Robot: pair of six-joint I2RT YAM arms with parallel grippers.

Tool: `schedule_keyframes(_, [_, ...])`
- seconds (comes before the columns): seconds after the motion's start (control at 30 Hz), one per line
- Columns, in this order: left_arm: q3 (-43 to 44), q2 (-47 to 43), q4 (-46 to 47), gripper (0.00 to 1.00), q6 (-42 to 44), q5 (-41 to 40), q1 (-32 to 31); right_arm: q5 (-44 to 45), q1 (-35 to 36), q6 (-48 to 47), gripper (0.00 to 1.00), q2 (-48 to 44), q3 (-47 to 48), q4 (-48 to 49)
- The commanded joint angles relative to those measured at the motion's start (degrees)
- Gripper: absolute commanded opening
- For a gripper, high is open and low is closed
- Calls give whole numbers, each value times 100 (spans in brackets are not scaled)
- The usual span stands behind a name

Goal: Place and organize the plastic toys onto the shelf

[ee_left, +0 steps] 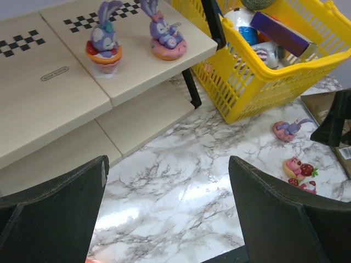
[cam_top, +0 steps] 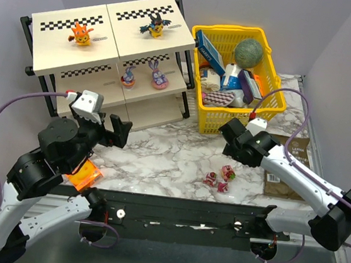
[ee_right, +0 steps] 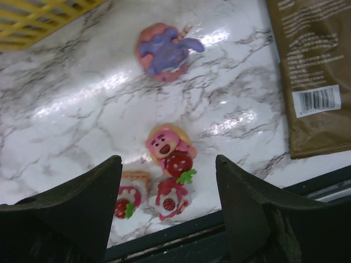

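The shelf point(cam_top: 57, 54) stands at the back left. On its top tier are an orange toy point(cam_top: 81, 34) and a black-and-yellow winged toy point(cam_top: 154, 25). Two purple bunny-eared toys point(cam_top: 128, 75) point(cam_top: 158, 77) stand on the middle tier, also in the left wrist view point(ee_left: 104, 44) point(ee_left: 164, 35). Three small red-pink toys point(ee_right: 167, 148) point(ee_right: 173, 197) point(ee_right: 129, 197) lie on the marble near the front edge. A purple-pink bunny toy point(ee_right: 164, 52) lies beyond them. My right gripper point(ee_right: 167, 203) is open and empty above the red-pink toys. My left gripper point(ee_left: 167, 208) is open and empty over bare marble in front of the shelf.
A yellow basket point(cam_top: 270, 107) with boxes and a green ball stands right of the shelf. A brown packet point(ee_right: 307, 71) lies at the right edge. A flat orange packet point(cam_top: 85, 175) lies under my left arm. The black front rail point(cam_top: 178, 217) runs along the near edge.
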Motion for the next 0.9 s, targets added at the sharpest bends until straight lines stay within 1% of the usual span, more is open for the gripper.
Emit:
schedule_keyframes(0.0, [167, 330, 550, 99, -3, 576, -4, -95, -529, -534, 76, -156, -646, 1115])
schedule_keyframes(0.07, [281, 506, 612, 99, -3, 655, 5, -200, -757, -903, 77, -157, -813, 1773])
schedule_keyframes(0.13, [343, 620, 673, 99, -3, 690, -4, -218, -907, -1158, 77, -87, -981, 2145])
schedule_keyframes(0.27, [369, 656, 796, 99, 14, 761, 5, -227, -1109, -1458, 76, 10, -1183, 3066])
schedule_keyframes(0.33, [369, 665, 823, 99, 49, 787, 5, -262, -1249, -1529, 75, 54, -1245, 3314])
schedule_keyframes(0.4, [422, 682, 814, 99, 76, 787, 5, -192, -1347, -1441, 73, 212, -1236, 3403])
schedule_keyframes(0.5, [492, 683, 753, 99, 137, 770, 5, -262, -1444, -1344, 67, 414, -1175, 3464])
schedule_keyframes(0.53, [510, 674, 709, 99, 146, 752, 5, -262, -1452, -1318, 63, 467, -1157, 3456])
schedule_keyframes(0.67, [484, 586, 656, 99, 199, 691, 5, -227, -1452, -1133, 56, 555, -1113, 3377])
schedule_keyframes(0.87, [317, 480, 700, 99, 94, 690, -4, -68, -1452, -1002, 50, 529, -1131, 3122])
